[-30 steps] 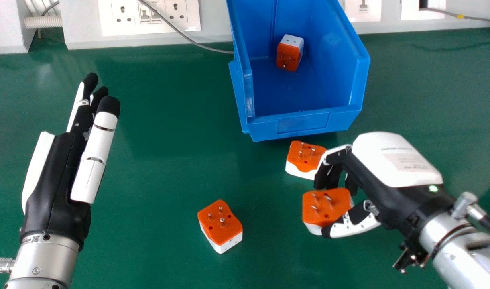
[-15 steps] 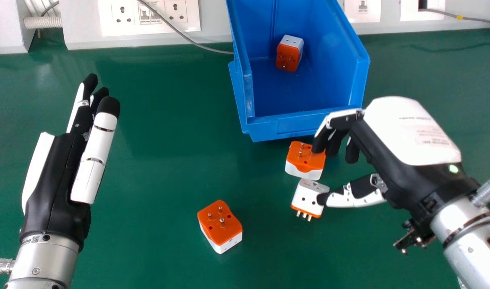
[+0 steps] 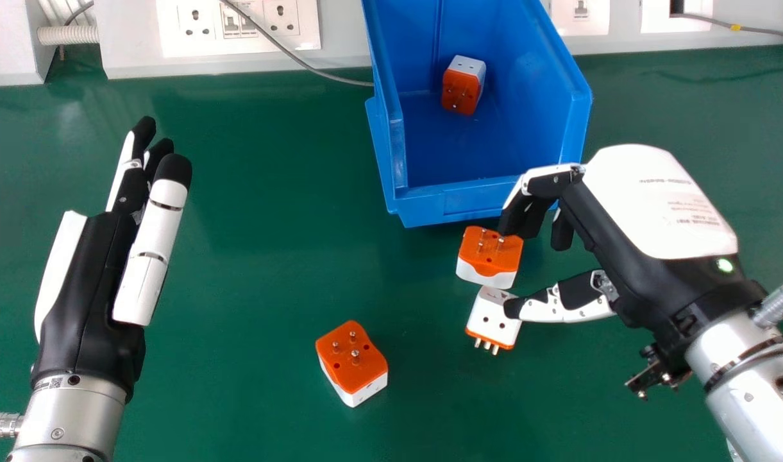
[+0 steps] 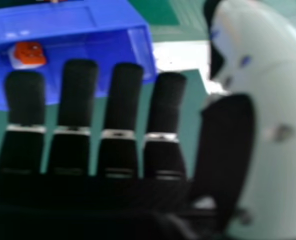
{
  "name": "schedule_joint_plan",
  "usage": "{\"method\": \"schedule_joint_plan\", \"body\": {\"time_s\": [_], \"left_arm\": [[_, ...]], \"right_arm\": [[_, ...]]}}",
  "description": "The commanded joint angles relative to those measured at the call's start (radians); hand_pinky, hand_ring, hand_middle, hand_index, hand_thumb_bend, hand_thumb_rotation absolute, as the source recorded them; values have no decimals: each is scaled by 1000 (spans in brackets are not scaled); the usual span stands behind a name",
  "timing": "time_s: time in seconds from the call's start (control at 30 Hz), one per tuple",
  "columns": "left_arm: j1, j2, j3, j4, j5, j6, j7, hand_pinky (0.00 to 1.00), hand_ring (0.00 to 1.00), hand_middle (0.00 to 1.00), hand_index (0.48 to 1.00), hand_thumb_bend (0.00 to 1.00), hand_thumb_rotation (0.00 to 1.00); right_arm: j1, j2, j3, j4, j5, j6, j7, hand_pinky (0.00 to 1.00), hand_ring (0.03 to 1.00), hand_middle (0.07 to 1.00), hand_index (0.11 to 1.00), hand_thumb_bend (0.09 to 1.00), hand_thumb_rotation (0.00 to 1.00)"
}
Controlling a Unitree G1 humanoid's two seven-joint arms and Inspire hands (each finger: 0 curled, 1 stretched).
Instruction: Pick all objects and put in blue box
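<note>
In the head view, the right hand (image 3: 654,212) is partly closed in front of the blue box (image 3: 484,197). Its fingertips meet the back edge of an upright orange and white adapter (image 3: 489,253), and its thumb tip is at a second adapter (image 3: 492,317) lying on its side, pins toward the front. A third adapter (image 3: 353,359) stands pins up, front centre. Inside the box rests another adapter (image 3: 462,90). The left hand (image 3: 102,256) is open at the left, holding nothing. In the right hand view, the right hand's fingers (image 4: 120,100) extend before the box (image 4: 42,17) and its adapter (image 4: 30,53).
A grey cable (image 3: 301,63) runs down to the box's left side. Wall trunking with sockets (image 3: 237,25) borders the green table (image 3: 250,269) at the back.
The right hand has moved back and away from the front. The adapter it held has come out of its grasp and tipped onto its side. The left hand has kept still.
</note>
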Motion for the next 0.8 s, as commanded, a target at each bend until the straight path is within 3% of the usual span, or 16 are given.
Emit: {"method": "schedule_joint_plan", "body": {"time_s": [0.0, 0.5, 0.77], "left_arm": [[1, 6, 6, -20, -4, -16, 2, 942, 980, 985, 1000, 495, 1000], [-5, 6, -1, -30, -1, -6, 4, 942, 981, 985, 1000, 490, 1000], [-2, 5, -4, -39, 3, 2, 6, 944, 982, 986, 1000, 479, 1000]], "right_arm": [[3, -1, -4, -10, -9, 1, 8, 314, 424, 534, 516, 491, 0], [42, 1, 6, -6, -13, 12, 55, 314, 427, 534, 520, 491, 0], [52, 28, 28, 30, 7, 70, 104, 321, 436, 543, 524, 491, 0]]}}
